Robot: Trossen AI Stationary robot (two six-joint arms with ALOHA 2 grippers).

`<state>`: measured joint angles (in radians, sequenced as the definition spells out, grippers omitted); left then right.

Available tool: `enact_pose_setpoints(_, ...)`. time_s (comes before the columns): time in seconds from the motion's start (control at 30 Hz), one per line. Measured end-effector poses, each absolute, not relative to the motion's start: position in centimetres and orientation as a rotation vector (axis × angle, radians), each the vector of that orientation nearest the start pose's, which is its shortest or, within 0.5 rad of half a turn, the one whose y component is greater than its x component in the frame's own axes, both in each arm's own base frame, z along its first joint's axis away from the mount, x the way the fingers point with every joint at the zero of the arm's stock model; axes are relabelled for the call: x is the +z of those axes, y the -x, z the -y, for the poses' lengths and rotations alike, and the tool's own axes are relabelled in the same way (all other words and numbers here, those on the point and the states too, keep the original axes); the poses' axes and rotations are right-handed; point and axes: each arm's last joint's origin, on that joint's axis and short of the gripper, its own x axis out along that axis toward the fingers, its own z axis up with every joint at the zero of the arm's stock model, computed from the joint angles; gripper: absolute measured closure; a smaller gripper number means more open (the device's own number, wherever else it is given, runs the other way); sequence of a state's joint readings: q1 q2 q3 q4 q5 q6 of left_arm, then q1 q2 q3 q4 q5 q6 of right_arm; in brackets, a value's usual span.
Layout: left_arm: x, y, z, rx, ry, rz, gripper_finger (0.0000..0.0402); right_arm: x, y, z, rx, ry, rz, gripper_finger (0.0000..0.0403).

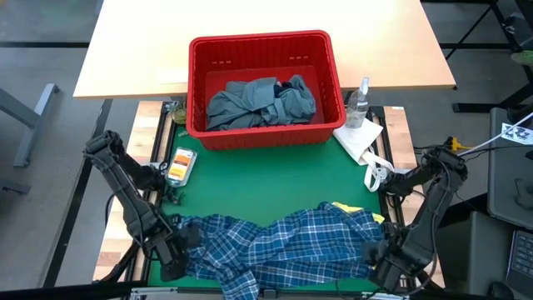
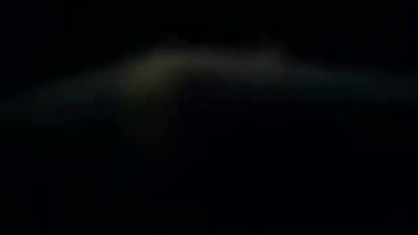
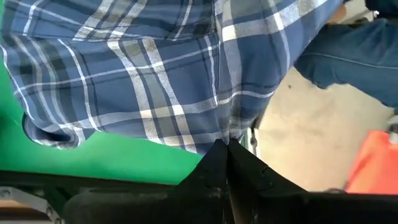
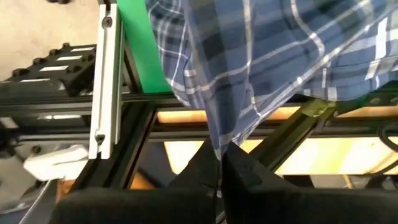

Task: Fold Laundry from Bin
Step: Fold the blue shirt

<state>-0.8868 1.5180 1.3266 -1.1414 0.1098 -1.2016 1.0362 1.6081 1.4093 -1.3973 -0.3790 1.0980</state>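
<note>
Plaid shirt [image 1: 275,246] – blue-white, lies spread and crumpled along the near edge of the green mat [image 1: 266,179], stretching from the left gripper [image 1: 176,260] across to the right gripper [image 1: 381,265]. Each end of the shirt is at a gripper: left corner at the left one, right corner at the right one. Near hem hangs slightly over the mat's front edge.

Left wrist view: left gripper's fingers [image 3: 211,168] pressed together, pinching a fold of plaid cloth [image 3: 155,81] that rises straight away from the tips. Green mat shows beside the cloth.

Right wrist view: right gripper [image 4: 219,163] likewise clenched on a hanging point of the shirt [image 4: 249,68]; cloth drapes over the black frame rail [image 4: 186,102] at the table edge.

A bit of yellow garment [image 1: 350,208] peeks out from under the shirt's right part, touching it.

Bin [image 1: 262,50] – red, at the far side of the mat, well apart from both grippers. Inside: grey-blue garment [image 1: 250,104] bunched up, w/ a darker navy piece [image 1: 296,86] at its far right side.

Beside bin, right: clear spray bottle [image 1: 359,102] and white tote bag [image 1: 360,137]. Left of the bin, on the mat: small orange-and-white packet [image 1: 180,164].

Low view – dark, nothing readable.
</note>
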Motion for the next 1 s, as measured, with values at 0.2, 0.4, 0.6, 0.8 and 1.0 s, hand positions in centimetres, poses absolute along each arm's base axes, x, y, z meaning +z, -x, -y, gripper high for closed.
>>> enact_pose_setpoints(0.2, 27.6, -17.4, 22.9, 0.055, 0.380, -1.496, 0.0401, 27.0, -12.5, -25.2, 0.085, -0.139, -1.895, 0.0401)
enact_pose_setpoints(0.4, 26.7, -17.7, 23.4, 0.084, 0.350, -1.509, 0.0401, 25.1, -12.6, -26.1, 0.159, -0.168, -1.835, 0.0400)
enact_pose_setpoints(0.6, 25.5, -18.0, 23.9, 0.109, 0.328, -1.531, 0.0401, 23.5, -12.5, -26.3, 0.171, -0.191, -1.826, 0.0400)
enact_pose_setpoints(0.8, 24.7, -18.3, 24.4, 0.115, 0.322, -1.558, 0.0401, 22.8, -12.3, -26.0, 0.131, -0.206, -1.856, 0.0400)
enact_pose_setpoints(1.0, 24.4, -18.4, 24.7, 0.114, 0.323, -1.571, 0.0386, 22.8, -12.5, -26.3, 0.163, -0.235, -1.841, 0.0400)
